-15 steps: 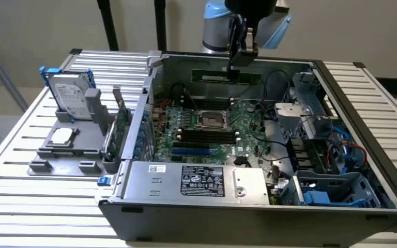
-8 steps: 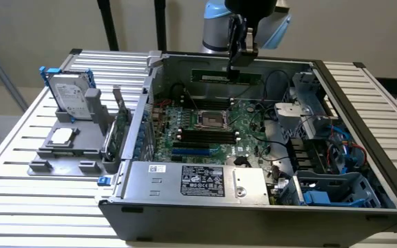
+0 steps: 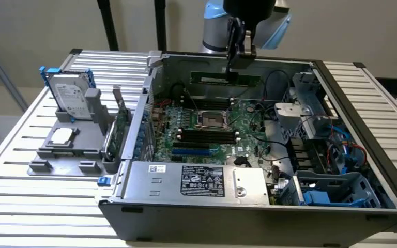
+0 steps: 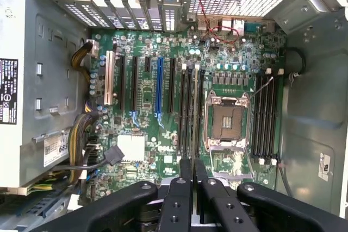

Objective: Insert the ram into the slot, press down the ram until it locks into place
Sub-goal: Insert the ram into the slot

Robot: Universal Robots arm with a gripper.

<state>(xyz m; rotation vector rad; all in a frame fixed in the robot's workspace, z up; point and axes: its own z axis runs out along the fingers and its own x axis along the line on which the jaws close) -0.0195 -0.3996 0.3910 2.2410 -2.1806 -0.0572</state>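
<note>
The gripper is pinched on the ram, holding it level by its upper edge over the far side of the open case. Its fingers cover the middle of the stick, so the chips there are hard to make out. The arm above is cut off by the frame. The ram hangs apart from the motherboard, touching nothing below.

In the exterior view the black slots lie parallel just on the near side of the CPU socket, with a blue socket nearer still. Which slot the ram lines up with I cannot tell.

In the wrist view the two fingertips sit pressed close (the stick between them shows at most as a thin edge). A hard drive stands on a grey holder outside the case, on the exterior view's left.
</note>
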